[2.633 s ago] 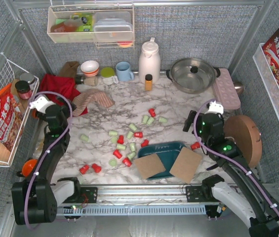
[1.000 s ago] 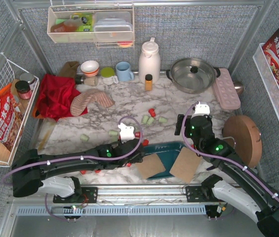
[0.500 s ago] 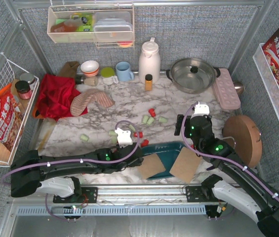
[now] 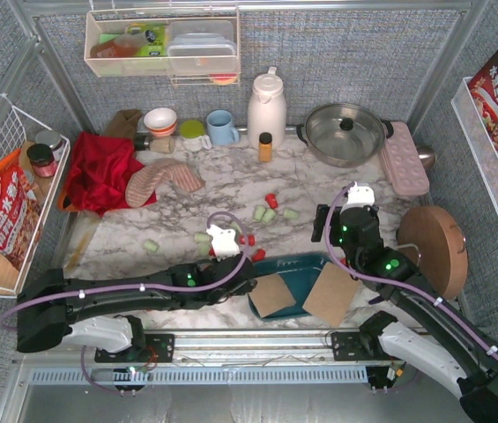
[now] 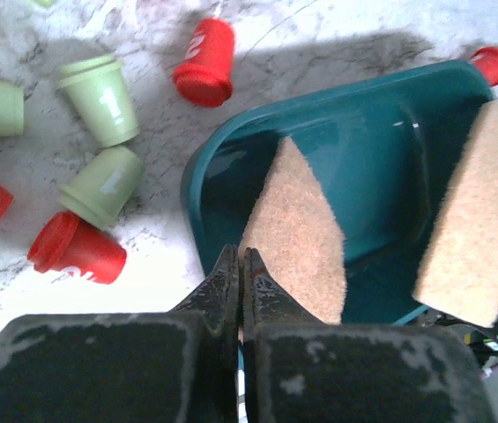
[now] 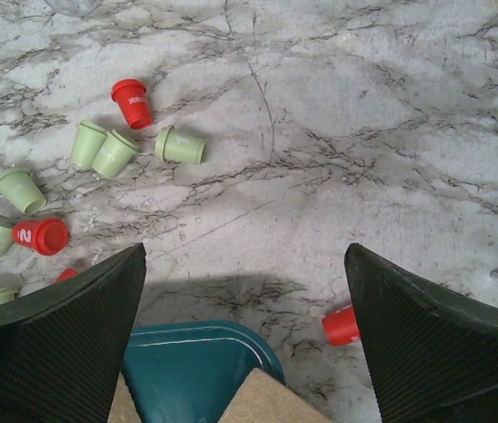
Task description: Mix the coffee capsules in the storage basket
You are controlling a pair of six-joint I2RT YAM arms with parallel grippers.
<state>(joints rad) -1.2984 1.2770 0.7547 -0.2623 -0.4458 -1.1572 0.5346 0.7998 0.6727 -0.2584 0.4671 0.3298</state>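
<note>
The teal storage basket point(image 4: 297, 269) sits at the near middle of the table, with two tan squares point(image 4: 272, 296) point(image 4: 331, 295) lying across it. Red and green coffee capsules point(image 4: 263, 213) are scattered on the marble beyond it and to its left. In the left wrist view, red point(image 5: 204, 63) and green point(image 5: 103, 97) capsules lie beside the basket point(image 5: 381, 150). My left gripper point(image 5: 241, 256) point(image 4: 249, 284) is shut, its tips at the left edge of the left tan square point(image 5: 297, 233); whether it pinches that square is unclear. My right gripper point(image 6: 244, 251) point(image 4: 332, 233) hangs open over the basket's far rim point(image 6: 187, 361), near a red capsule point(image 6: 341, 324).
A white kettle point(image 4: 266, 106), steel pan point(image 4: 345, 132), amber bottle point(image 4: 265, 146), mugs and a pink tray point(image 4: 405, 159) line the back. A red cloth point(image 4: 99, 167) lies at back left. A round wooden board point(image 4: 434, 247) stands right of my right arm.
My left arm has swung from the left across to the basket's left end, and its gripper has just closed. The right arm shifted slightly to the left and has stayed open.
</note>
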